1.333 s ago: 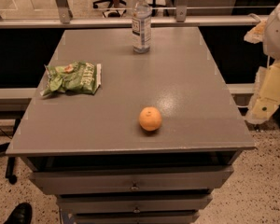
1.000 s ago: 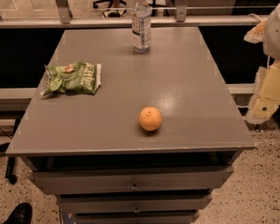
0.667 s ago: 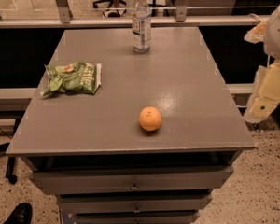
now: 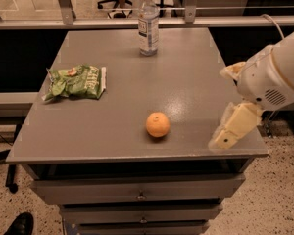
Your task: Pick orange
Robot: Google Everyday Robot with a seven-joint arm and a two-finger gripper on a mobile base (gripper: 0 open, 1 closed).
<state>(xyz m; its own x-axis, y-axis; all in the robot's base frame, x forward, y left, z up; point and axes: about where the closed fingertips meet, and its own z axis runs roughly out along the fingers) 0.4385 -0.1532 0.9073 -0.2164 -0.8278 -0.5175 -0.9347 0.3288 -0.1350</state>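
The orange [image 4: 158, 124] is a small round fruit lying on the grey table top [image 4: 137, 82], near the front edge and a little right of the middle. My gripper [image 4: 231, 131] hangs from the white arm [image 4: 274, 75] at the table's front right corner. It is to the right of the orange, about one and a half hand-widths away, and does not touch it. Nothing is in the gripper that I can see.
A clear water bottle [image 4: 148, 23] stands upright at the table's back middle. A green snack bag [image 4: 75, 81] lies flat on the left side. Drawers [image 4: 137, 195] sit below the top. A railing runs behind. A shoe [image 4: 20, 224] shows at the bottom left.
My arm has moved left and down, bringing the gripper from beyond the table's right edge to over its front right corner. The orange, bottle and bag have not moved.
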